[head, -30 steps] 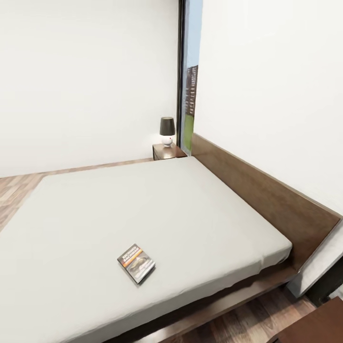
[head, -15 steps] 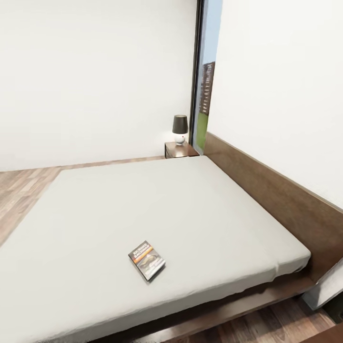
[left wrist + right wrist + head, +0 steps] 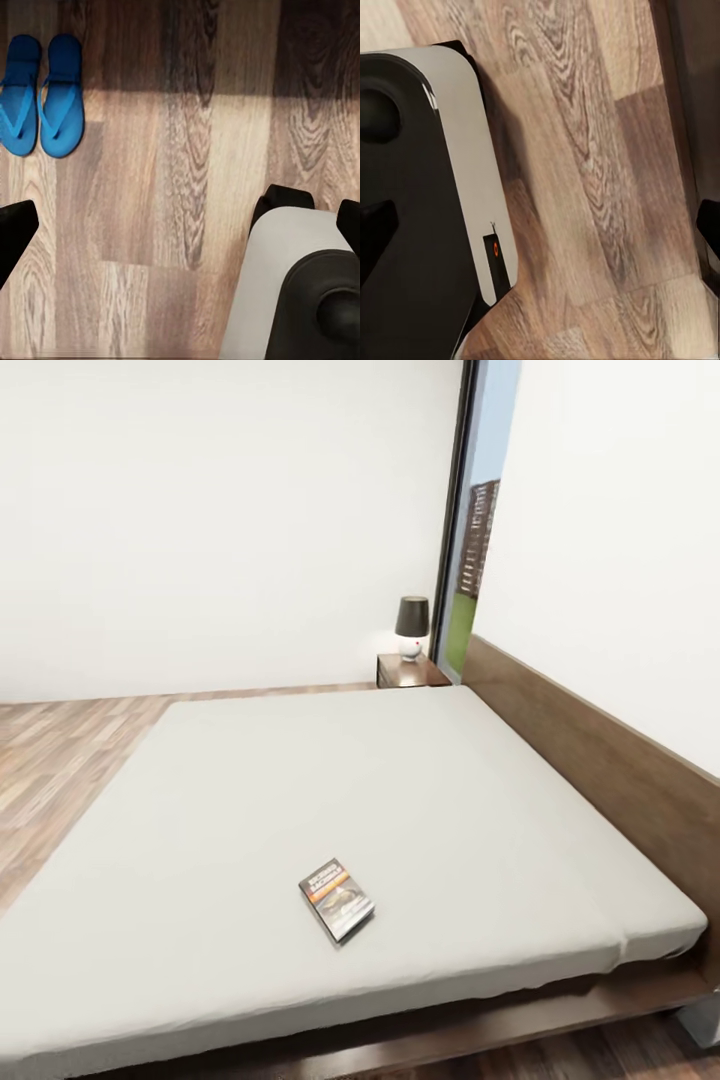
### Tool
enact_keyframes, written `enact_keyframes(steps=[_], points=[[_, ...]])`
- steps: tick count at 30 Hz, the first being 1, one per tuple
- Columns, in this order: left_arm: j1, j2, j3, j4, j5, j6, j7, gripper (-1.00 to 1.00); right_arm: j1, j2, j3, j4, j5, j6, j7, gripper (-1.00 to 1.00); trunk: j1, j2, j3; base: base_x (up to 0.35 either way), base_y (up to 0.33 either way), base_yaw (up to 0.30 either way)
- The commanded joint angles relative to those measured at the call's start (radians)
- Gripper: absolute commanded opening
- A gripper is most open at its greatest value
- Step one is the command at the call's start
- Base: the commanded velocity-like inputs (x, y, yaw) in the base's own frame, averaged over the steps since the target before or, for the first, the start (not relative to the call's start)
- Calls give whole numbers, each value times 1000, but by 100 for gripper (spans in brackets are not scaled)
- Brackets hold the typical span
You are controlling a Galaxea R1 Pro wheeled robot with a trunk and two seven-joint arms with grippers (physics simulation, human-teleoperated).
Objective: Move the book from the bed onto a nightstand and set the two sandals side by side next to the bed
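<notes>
Thin dark paperback book (image 3: 336,899) lying flat on pale grey mattress of dark-framed bed (image 3: 250,780); squarish dark brown nightstand (image 3: 410,671) beyond; bright blue sandals (image 3: 41,94) paired on wooden floor (image 3: 187,187); both grippers spread wide, empty.

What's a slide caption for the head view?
Paperback book lying on the grey mattress of the bed; nightstand with lamp in the far corner.

Pretty bright, flat, even render up top with the white walls nearly blown out, while a dark shadow band crosses the wood floor (image 3: 187,225) by the sandals (image 3: 41,94), textures slightly soft.
</notes>
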Motion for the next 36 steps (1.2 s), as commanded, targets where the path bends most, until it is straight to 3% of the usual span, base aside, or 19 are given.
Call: enact_keyframes(steps=[1,20,36], points=[[0,0,-8,0,10,-2,-3,100,0,1,-9,-1,8,-2,6,100,0,0,-2,0,0,226],[0,-1,-9,-1,10,-2,-3,100,1,1,6,2,8,-2,6,100,0,0,-20,0,0,225],[0,-1,-9,-1,10,-2,-3,100,1,0,30,2,8,-2,6,100,0,0,-16,0,0,53]])
